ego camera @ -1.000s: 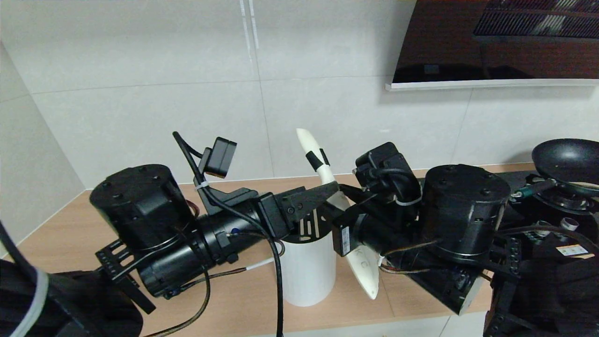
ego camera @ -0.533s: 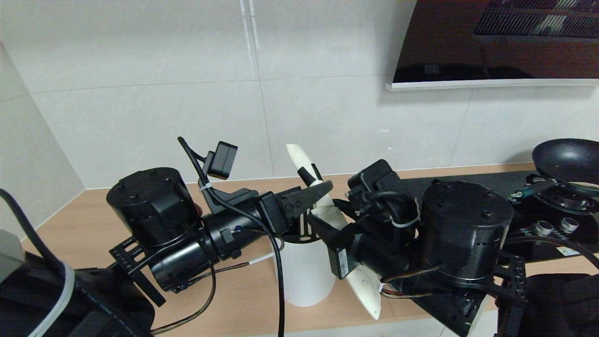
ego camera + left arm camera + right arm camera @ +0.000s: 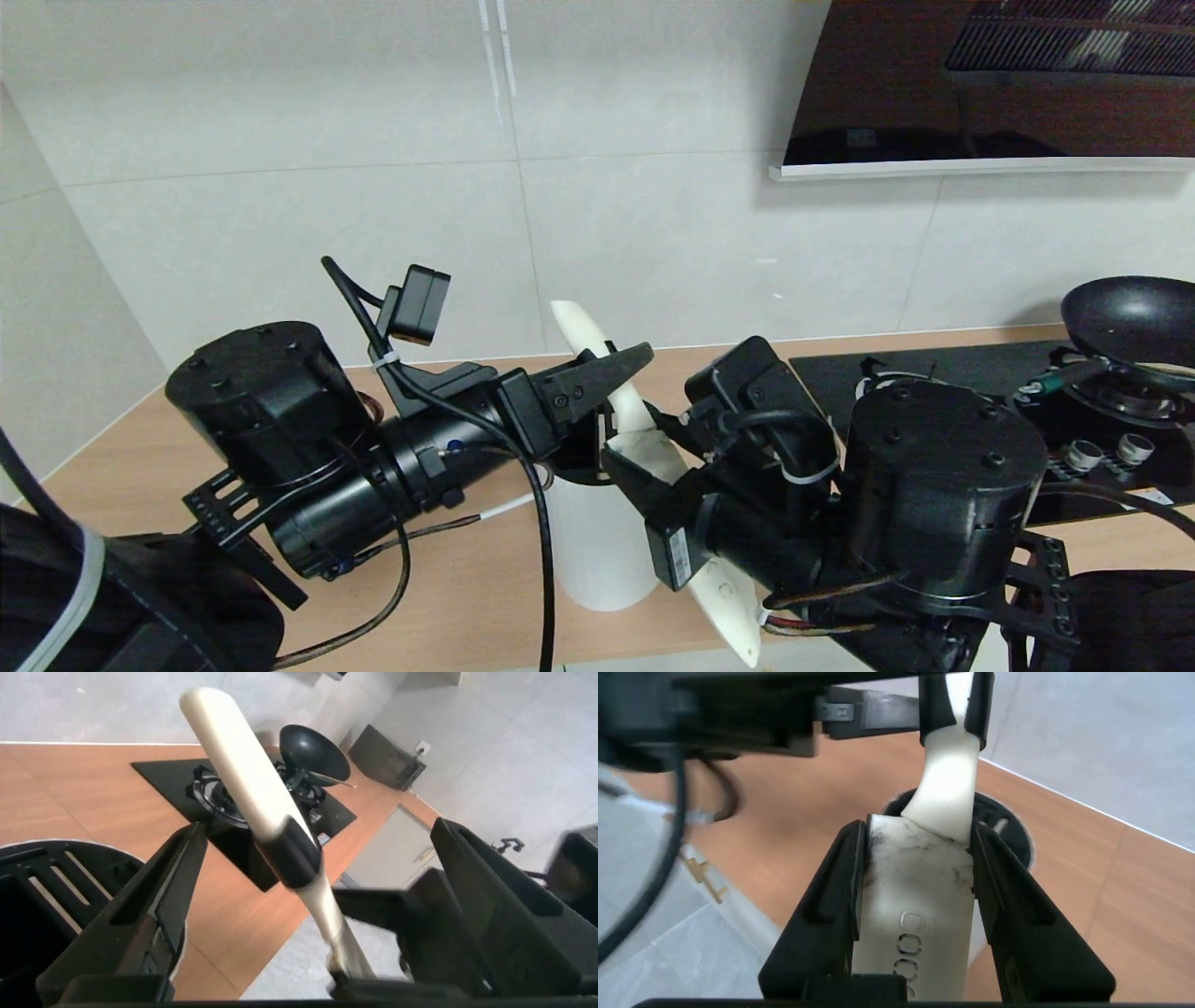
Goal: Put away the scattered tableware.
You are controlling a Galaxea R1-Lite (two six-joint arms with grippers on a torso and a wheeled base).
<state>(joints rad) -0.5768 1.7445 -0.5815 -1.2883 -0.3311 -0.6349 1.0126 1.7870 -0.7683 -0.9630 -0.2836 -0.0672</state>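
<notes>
**White spatula held at the utensil holder**

- Item: white spatula point(image 3: 633, 417) point(image 3: 252, 784) point(image 3: 915, 896) with a black band on its handle. It is off the counter and steeply tilted: the handle end is up toward the tiled wall, and the broad end is low, beside the holder.
- Right gripper point(image 3: 644, 467) point(image 3: 920, 835): clamped on the broad end, one finger on each edge.
- Left gripper point(image 3: 625, 369) point(image 3: 318, 835): spread wide. The banded handle passes between its fingers, touching neither.
- Holder point(image 3: 593, 551) point(image 3: 56, 887) point(image 3: 1008, 831): a white cylinder with a black slotted insert, upright on the wooden counter point(image 3: 168, 439), just below both grippers.
- Surroundings: a black hob point(image 3: 934, 359) to the right, carrying a dark wok point(image 3: 1130, 317), with a range hood point(image 3: 990, 84) above it.
</notes>
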